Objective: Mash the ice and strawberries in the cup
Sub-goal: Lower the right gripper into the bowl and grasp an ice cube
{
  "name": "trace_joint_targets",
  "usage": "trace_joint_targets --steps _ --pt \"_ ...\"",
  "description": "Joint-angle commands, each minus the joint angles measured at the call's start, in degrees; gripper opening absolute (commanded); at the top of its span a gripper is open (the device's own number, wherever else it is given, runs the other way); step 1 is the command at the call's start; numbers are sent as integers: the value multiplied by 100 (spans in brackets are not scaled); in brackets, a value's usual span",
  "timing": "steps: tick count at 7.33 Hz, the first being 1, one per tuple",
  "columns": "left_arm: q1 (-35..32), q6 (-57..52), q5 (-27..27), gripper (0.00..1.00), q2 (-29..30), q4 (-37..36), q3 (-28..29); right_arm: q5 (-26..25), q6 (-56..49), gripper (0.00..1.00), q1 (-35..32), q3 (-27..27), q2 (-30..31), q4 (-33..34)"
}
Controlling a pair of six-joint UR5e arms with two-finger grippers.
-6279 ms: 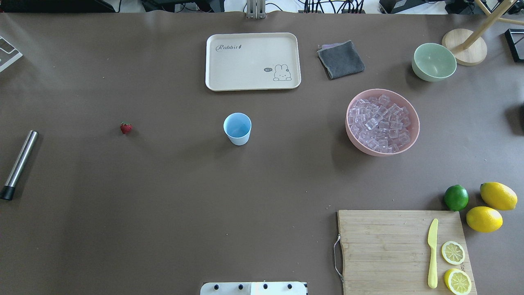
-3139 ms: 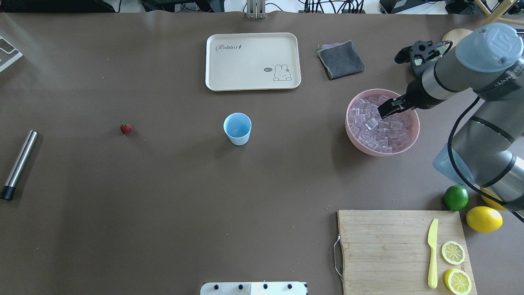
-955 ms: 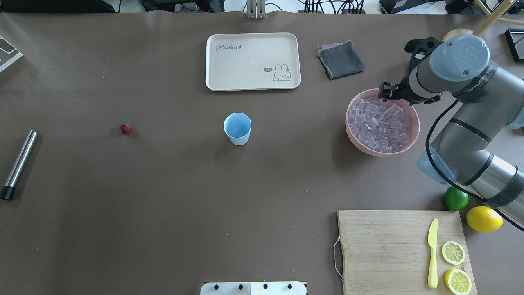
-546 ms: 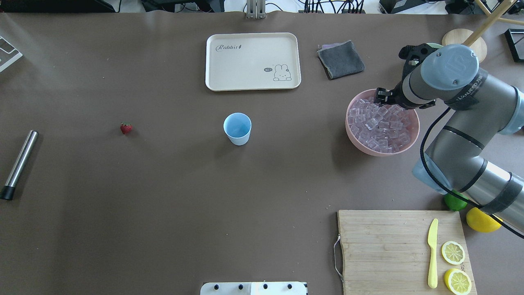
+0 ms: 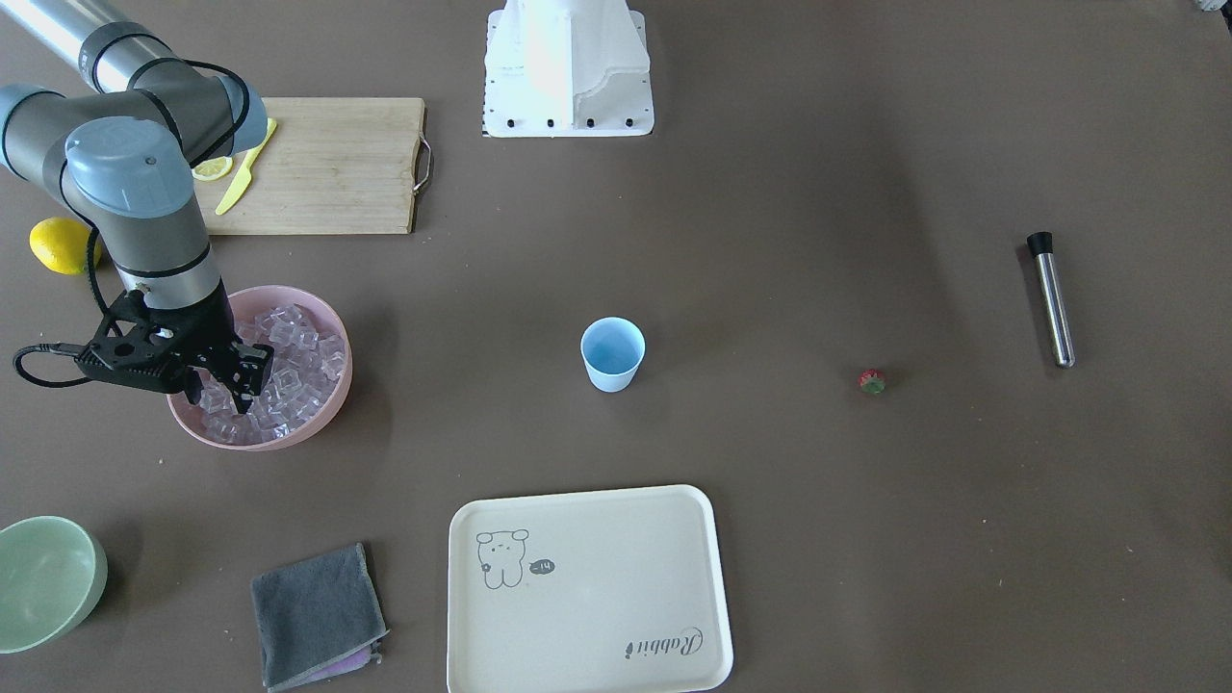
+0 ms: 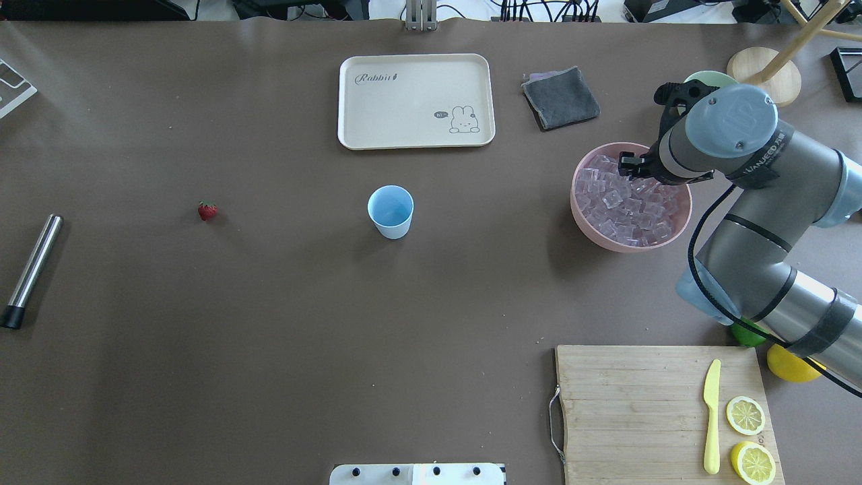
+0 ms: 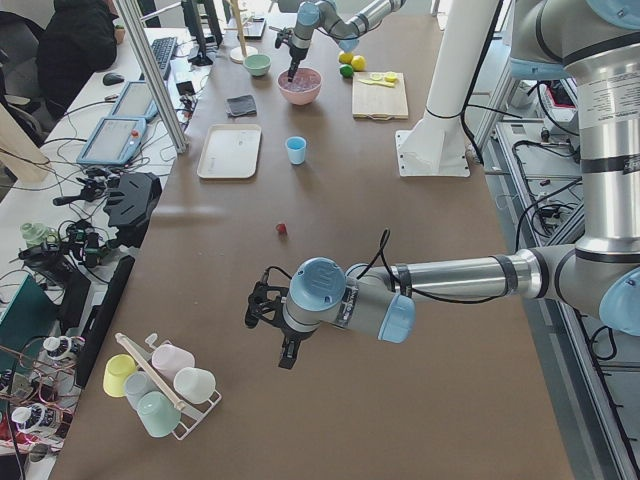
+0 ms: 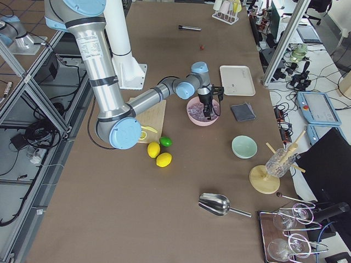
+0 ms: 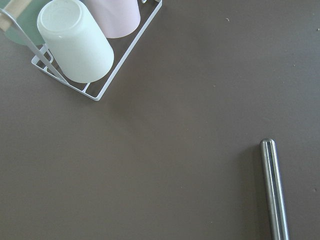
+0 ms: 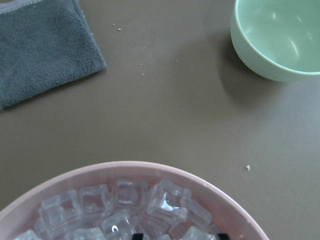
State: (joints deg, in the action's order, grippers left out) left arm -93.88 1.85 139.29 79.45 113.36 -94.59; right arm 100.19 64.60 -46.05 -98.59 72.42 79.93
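The light-blue cup (image 6: 390, 210) stands upright mid-table, nothing showing inside it. The strawberry (image 6: 207, 211) lies alone on the table to the cup's left. The ice (image 6: 626, 209) fills a pink bowl (image 6: 587, 229) to the cup's right. My right gripper (image 6: 633, 170) points down into the far side of the ice; in the front view it (image 5: 231, 393) stands open, fingertips among the cubes. My left gripper (image 7: 285, 355) hangs above the table's left end and shows only in the left side view; it is open.
A steel muddler (image 6: 32, 269) lies at the left edge. Beyond the cup sit a cream tray (image 6: 416, 101) and a grey cloth (image 6: 560, 98). A green bowl (image 5: 43, 582) is past the ice bowl. A cutting board (image 6: 626, 411) holds a knife and lemon halves.
My right arm came in from the right, lowered its gripper over the ice bowl and shifted to the bowl's far side. The bowl has slid slightly away.
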Motion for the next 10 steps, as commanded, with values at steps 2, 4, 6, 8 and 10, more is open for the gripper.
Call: trace_joint_targets --steps 2,4,6,8,10 --pt "1 0 2 98 0 2 11 1 -70 41 17 -3 -61 49" --pt "1 -9 2 98 0 2 72 1 -62 35 17 -20 -70 49" --pt "1 -18 2 98 0 11 90 -25 -53 29 104 6 -52 40" --pt "1 -26 2 98 0 11 117 -25 -70 25 113 -11 -26 5" --pt "1 -26 2 98 0 2 125 -25 -158 17 113 -3 -52 23"
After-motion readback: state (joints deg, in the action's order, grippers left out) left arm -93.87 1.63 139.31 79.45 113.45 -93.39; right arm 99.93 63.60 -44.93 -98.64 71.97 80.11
